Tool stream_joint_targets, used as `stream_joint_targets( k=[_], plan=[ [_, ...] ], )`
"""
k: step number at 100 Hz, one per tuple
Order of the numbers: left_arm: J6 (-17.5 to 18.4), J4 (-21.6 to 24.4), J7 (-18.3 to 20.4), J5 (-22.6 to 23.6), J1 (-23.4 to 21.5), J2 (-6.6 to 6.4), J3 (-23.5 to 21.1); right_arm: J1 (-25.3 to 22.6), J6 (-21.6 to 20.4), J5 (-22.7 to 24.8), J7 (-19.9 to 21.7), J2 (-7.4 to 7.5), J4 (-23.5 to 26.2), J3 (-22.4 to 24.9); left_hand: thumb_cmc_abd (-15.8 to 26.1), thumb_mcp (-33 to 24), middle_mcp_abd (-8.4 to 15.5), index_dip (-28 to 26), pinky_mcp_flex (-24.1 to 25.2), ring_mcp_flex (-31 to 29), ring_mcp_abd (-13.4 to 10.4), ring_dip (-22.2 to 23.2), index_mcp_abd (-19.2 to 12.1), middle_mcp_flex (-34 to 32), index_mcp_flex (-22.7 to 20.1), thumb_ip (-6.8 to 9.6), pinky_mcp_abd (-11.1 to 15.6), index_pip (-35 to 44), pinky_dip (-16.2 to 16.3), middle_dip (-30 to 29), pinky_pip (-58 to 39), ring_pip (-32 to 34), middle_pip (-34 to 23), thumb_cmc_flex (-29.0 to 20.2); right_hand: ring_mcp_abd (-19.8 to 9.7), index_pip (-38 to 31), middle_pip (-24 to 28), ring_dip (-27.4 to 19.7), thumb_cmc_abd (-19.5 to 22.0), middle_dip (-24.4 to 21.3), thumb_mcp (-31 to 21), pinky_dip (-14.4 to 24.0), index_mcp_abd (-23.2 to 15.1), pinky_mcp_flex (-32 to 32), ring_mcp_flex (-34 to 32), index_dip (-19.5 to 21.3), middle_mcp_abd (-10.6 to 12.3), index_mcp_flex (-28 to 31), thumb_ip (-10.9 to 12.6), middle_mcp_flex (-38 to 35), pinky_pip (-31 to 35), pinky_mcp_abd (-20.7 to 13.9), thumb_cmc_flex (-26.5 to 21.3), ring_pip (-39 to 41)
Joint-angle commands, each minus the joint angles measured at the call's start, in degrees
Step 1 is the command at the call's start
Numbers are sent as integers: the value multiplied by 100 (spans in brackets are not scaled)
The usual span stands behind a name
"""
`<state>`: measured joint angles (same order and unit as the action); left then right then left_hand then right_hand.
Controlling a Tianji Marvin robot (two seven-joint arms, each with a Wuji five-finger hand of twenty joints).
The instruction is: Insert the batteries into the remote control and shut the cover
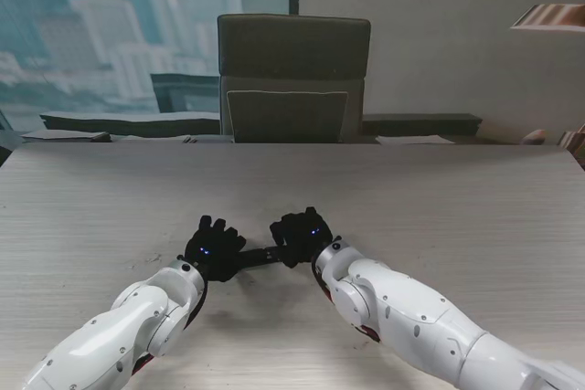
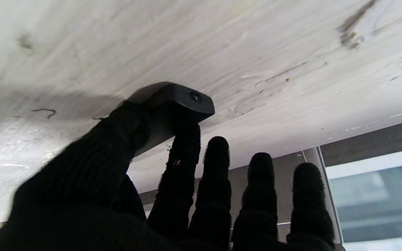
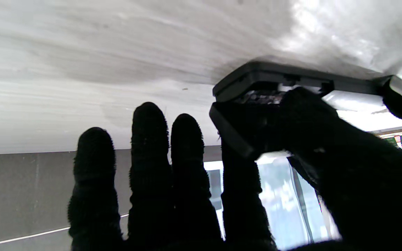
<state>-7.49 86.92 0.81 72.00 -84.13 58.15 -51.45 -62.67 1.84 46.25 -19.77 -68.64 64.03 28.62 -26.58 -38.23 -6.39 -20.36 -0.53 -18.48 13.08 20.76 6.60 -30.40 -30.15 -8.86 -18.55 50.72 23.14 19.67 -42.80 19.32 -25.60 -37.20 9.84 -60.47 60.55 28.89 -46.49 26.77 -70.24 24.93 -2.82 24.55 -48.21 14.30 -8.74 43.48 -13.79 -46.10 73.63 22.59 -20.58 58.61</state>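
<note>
The remote control [image 1: 259, 257] is lying on the desk [image 1: 439, 207] near its near edge, both hands gripping it. The left hand [image 1: 211, 248] is pinching one end between thumb and forefinger, while the right hand [image 1: 303, 236] is holding the lifted cover [image 3: 237, 134] at the other, remaining fingers [image 3: 152, 146] extending straight.

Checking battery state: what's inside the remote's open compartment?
In the right wrist view the right hand holds the cover lifted off the remote. Something pale and glinting shows in the gap; the thumb hides the rest, so the batteries cannot be confirmed.
</note>
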Motion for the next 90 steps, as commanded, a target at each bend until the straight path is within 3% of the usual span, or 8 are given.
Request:
stream_joint_targets(
  k=[1, 14, 29, 52, 90],
  plan=[
    [21, -146, 189, -4, -124, -14, 80, -77, 9, 9, 62, 4, 47, -11, 82, -43, 3, -267, 60, 77, 20, -42, -1143, 71, -512, 255, -6, 823, -109, 40, -54, 36, -50, -575, 11, -139, 2, 117, -67, 100, -78, -9, -6, -82, 109, -83, -84, -88, -78, 186, -65, 141, 38, -36],
    [25, -150, 193, -6, -116, -15, 93, -77, 34, -9, 59, -8, 18, -33, 79, -46, 4, -265, 55, 73, 23, -41, -1179, 70, -521, 255, -3, 824, -107, 39, -58, 38, -49, -574, 22, -106, 3, 118, -104, 102, -93, -11, 29, -87, 126, -41, -89, -86, 1, 207, -69, 140, 67, -39],
    [17, -161, 187, -19, -107, -13, 102, -83, 48, 5, 17, -13, 13, -34, 83, -48, 0, -265, 59, 82, 18, -44, -1169, 73, -510, 257, -3, 822, -108, 39, -55, 32, -48, -580, 2, 143, 16, 128, -86, 110, -103, -17, 129, -96, 147, 518, -91, -152, 490, 268, -79, 131, 205, -34],
    [20, -172, 182, -26, -96, -13, 112, -152, 94, 24, -48, -13, 48, -1, 85, -38, 0, -267, 58, 78, 11, -43, -1175, 75, -519, 255, 0, 827, -109, 39, -55, 33, -48, -574, -39, 252, 27, 152, -324, 128, -41, -11, 300, -131, 234, 688, -140, -605, 478, 517, -70, 82, 290, -10],
    [36, -176, 190, -31, -74, -15, 142, -259, 136, 72, -31, 20, 161, 37, 80, -39, 1, -269, 56, 75, 16, -42, -1169, 74, -523, 255, -3, 830, -108, 39, -56, 35, -49, -575, -72, 289, 49, 173, -511, 141, -102, -3, 394, -138, 279, 789, -163, -794, 430, 656, -61, 57, 344, 4]
  ],
)
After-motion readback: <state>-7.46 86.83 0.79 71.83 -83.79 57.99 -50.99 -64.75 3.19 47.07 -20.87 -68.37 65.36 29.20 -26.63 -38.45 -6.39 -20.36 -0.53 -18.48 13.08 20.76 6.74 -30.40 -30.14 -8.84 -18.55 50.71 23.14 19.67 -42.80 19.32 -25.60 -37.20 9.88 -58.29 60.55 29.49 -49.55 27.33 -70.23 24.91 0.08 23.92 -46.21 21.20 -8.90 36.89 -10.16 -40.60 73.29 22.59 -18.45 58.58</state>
